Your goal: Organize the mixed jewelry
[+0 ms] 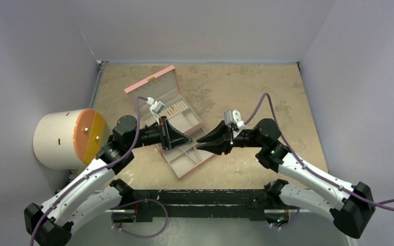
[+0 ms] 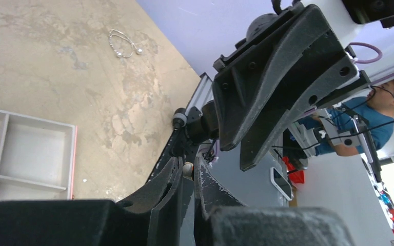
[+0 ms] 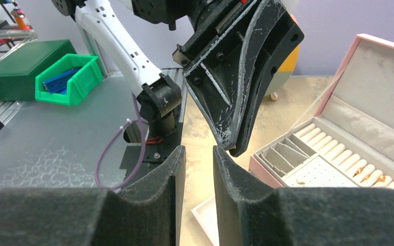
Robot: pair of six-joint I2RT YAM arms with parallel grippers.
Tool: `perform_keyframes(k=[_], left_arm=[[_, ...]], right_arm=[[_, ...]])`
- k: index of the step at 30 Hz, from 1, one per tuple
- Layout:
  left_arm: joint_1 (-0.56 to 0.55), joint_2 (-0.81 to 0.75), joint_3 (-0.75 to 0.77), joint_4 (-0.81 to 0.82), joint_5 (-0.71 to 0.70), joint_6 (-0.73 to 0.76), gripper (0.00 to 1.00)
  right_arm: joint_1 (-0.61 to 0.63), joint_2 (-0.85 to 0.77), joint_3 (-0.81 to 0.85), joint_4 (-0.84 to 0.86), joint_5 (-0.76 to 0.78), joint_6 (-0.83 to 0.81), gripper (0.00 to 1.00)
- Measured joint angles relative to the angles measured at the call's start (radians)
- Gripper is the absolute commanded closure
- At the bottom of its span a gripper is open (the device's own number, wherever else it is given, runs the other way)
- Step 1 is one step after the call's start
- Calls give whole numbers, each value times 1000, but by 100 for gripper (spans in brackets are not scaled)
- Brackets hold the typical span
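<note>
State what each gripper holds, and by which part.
Left gripper pinches a tiny pale piece at its fingertips; which part is gripped cannot be told. Right gripper holds nothing.

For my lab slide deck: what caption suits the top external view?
The left tool and right tool point tip to tip over the open pink box.

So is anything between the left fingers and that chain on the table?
Nothing visible: bare table runs from the left fingers to the chain. The right fingers hang just off to one side of that line.
</note>
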Motion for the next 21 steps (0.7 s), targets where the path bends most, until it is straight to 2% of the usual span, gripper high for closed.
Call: perform_keyframes(k=[10,21], left_arm=[[0,16,37,-71,-40,55,100],[0,26,39,-54,24,49,100]], right_arm=[[0,-22,0,-89,63,-12,67],[0,23,1,-80,55,-11,67]])
